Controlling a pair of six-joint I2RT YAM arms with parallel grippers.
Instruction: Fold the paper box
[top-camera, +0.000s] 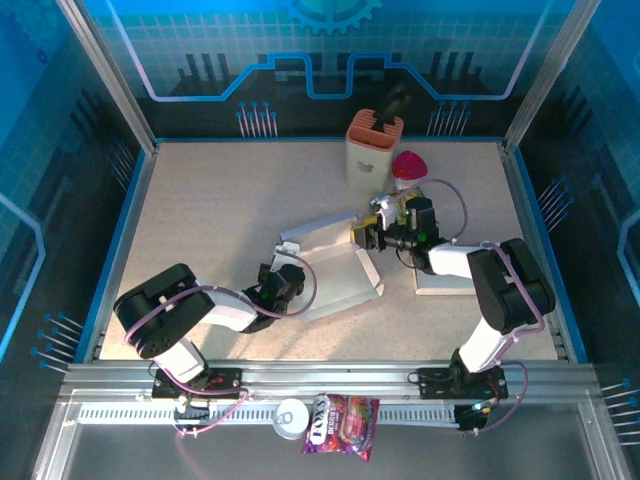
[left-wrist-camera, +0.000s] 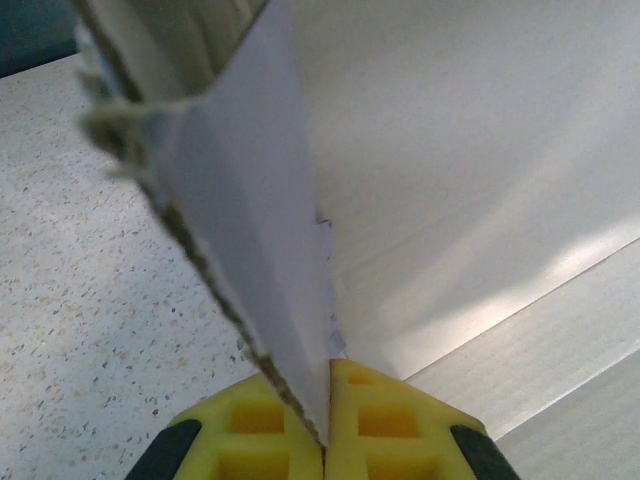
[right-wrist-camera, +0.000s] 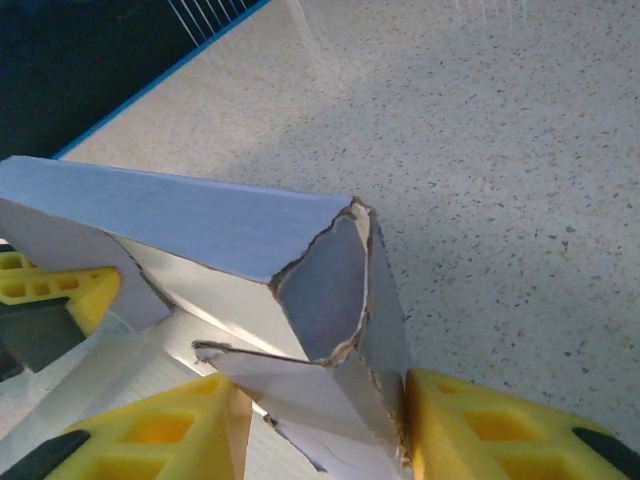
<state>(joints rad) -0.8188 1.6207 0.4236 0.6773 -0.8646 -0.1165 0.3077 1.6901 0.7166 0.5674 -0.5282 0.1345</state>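
Paper box (top-camera: 335, 268) lies mid-desk, part-formed: base flat on the desk (top-camera: 210, 200), one long wall raised, near flap spread open toward the arms.

Left fingers (left-wrist-camera: 262, 428): fully closed, pinching the raised wall (left-wrist-camera: 262, 215) edge-on. Cardboard runs straight down between the pads. Judged purpose: an anchor that holds the wall upright and keeps the box from sliding while the other end is worked.

Right fingers (right-wrist-camera: 495, 428): partway apart, straddling the torn corner flap (right-wrist-camera: 330, 290) at the far end of the same wall. Cardboard lies against the inner face of the right-hand finger only; this is not a firm clamp, only a loose bracket.

Judgement: the right side is placed to crease this end flap inward against the held wall. The two arms sit at opposite ends, so one push meets one hold.

Risk: the corner is already ragged and could tear further.
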